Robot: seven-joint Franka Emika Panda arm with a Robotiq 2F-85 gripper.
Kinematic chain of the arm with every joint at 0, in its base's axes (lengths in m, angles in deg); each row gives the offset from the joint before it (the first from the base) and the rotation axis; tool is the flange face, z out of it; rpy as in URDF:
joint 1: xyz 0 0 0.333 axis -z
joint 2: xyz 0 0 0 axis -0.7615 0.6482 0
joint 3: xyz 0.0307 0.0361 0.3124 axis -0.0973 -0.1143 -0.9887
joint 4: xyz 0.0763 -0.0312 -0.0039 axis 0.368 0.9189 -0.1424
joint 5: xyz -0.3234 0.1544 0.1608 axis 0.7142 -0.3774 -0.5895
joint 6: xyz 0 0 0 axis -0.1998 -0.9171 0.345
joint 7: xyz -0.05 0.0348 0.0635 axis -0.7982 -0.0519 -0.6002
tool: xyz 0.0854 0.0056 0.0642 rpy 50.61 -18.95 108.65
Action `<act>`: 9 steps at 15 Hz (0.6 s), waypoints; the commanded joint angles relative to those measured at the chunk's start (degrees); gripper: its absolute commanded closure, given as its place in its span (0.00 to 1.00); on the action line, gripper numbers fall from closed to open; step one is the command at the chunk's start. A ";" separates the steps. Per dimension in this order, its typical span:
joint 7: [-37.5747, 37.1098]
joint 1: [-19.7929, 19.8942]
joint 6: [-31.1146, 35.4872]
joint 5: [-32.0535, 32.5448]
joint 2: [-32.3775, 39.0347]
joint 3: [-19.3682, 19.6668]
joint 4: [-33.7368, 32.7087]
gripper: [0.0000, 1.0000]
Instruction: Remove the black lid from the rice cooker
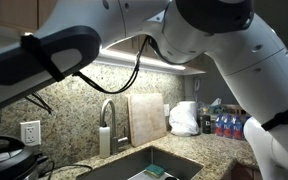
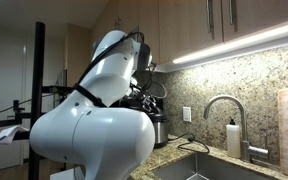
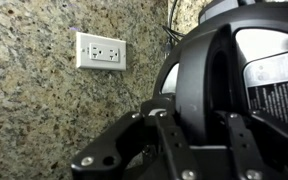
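Observation:
In the wrist view the black lid (image 3: 199,70) lies on the cooker, its raised handle a broad black shape filling the middle of the picture. My gripper (image 3: 189,115) has a finger on each side of that handle and is shut on it. A pale surface with a printed label (image 3: 274,75) is part of the lid's top, beside the handle. The rice cooker (image 2: 156,128), dark with a grey rim, stands on the granite counter against the wall. My gripper (image 2: 144,97) is right above it. The cooker also shows at the bottom left of an exterior view (image 1: 4,152), where the picture's edge cuts off the gripper.
A wall outlet (image 3: 101,50) is on the granite backsplash close beside the lid. It also shows in both exterior views (image 2: 186,114) (image 1: 30,131). A faucet (image 2: 224,105), steel sink (image 1: 149,165), tan cutting board (image 1: 146,118), white bag (image 1: 184,118) and bottles (image 1: 224,125) lie further along the counter.

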 commanded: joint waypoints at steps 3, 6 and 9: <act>0.01 -2.89 -3.10 1.87 -1.21 0.62 -1.08 0.94; 1.11 -3.03 -3.73 0.95 -1.15 0.46 -1.81 0.94; 2.47 -2.47 -3.55 -0.21 -0.96 0.31 -2.63 0.94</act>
